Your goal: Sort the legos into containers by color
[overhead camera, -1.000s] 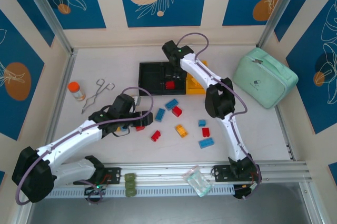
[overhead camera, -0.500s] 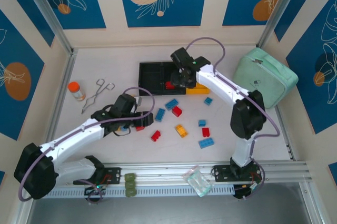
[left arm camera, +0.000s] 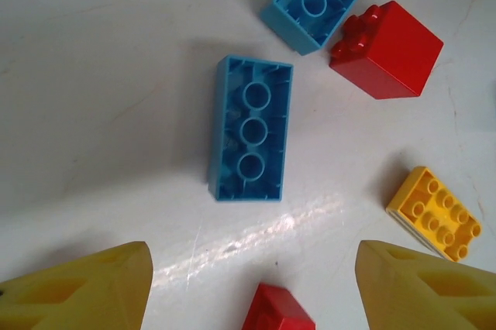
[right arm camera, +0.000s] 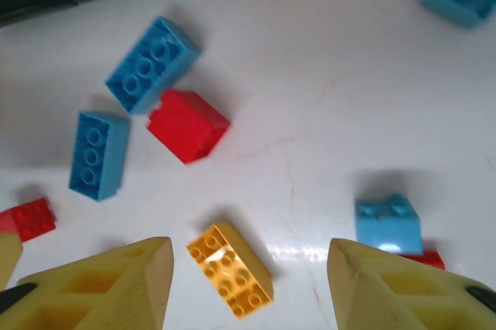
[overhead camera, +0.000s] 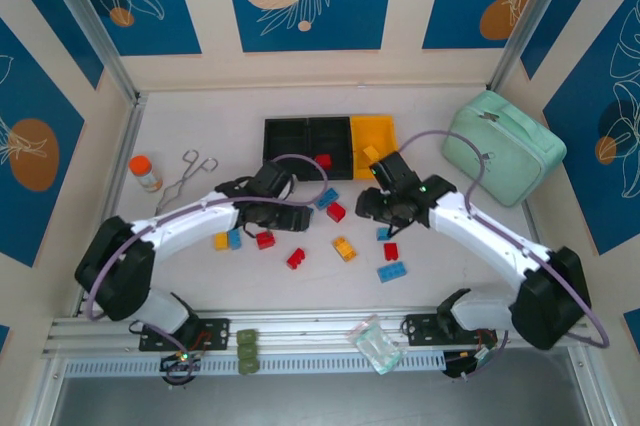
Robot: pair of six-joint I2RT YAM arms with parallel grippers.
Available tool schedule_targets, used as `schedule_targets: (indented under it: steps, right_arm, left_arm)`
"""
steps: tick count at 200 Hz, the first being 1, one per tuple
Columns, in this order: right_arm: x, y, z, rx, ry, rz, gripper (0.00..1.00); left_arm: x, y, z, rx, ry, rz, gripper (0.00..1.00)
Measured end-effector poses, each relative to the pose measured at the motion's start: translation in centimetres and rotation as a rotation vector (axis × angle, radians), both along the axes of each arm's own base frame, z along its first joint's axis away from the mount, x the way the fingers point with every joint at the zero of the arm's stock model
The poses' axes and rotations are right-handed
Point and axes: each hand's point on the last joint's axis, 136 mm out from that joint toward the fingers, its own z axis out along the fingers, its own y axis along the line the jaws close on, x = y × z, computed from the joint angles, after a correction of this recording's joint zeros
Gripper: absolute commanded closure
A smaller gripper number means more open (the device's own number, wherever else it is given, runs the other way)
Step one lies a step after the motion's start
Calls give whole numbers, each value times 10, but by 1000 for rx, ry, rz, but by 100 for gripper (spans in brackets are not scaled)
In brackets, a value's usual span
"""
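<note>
Left end effector (left arm camera: 253,268) apart, empty, above upturned blue lego (left arm camera: 250,128); nearby red lego (left arm camera: 273,313) risks snagging; right end effector (right arm camera: 249,260) apart over skewed yellow lego (right arm camera: 230,269); may twist out.

I read the containers (overhead camera: 308,133) in a row at the far centre of the table (overhead camera: 220,116), with one lego (overhead camera: 323,161) in the middle bin and another lego (overhead camera: 371,152) in the right bin. The loose legos (overhead camera: 344,248) lie scattered before them. The pouch (overhead camera: 503,146) sits far right. The bottle (overhead camera: 145,172) sits far left, with the forceps (overhead camera: 185,181) just beside it.
</note>
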Motion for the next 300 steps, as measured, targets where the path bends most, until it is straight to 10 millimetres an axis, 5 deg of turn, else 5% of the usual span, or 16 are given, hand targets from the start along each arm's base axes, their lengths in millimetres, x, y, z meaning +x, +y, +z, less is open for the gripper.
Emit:
schedule_targets:
  steps: [64,127,160,203,254,300]
  right_arm:
    - [-39,-33,-13,59,2,-114,45]
    - [-46,-31,-23,80,35,-125,46]
    - [-51,-27,-27,108,46,-114,46]
    - [-56,-22,-29,138,54,-104,46]
    - [-54,-12,-25,170,40,-75,46]
    - [-58,2,-28,165,55,-22,46]
  left_arm:
    - [16,-12,-35,200,-2,-54,33]
    - [22,-8,-56,292,-6,-66,49]
    - [22,-6,-63,312,-2,-71,70]
    - [22,-5,-61,321,-4,-70,74]
    - [28,-4,-17,292,-78,-66,74]
    - [68,-7,40,237,-174,-29,74]
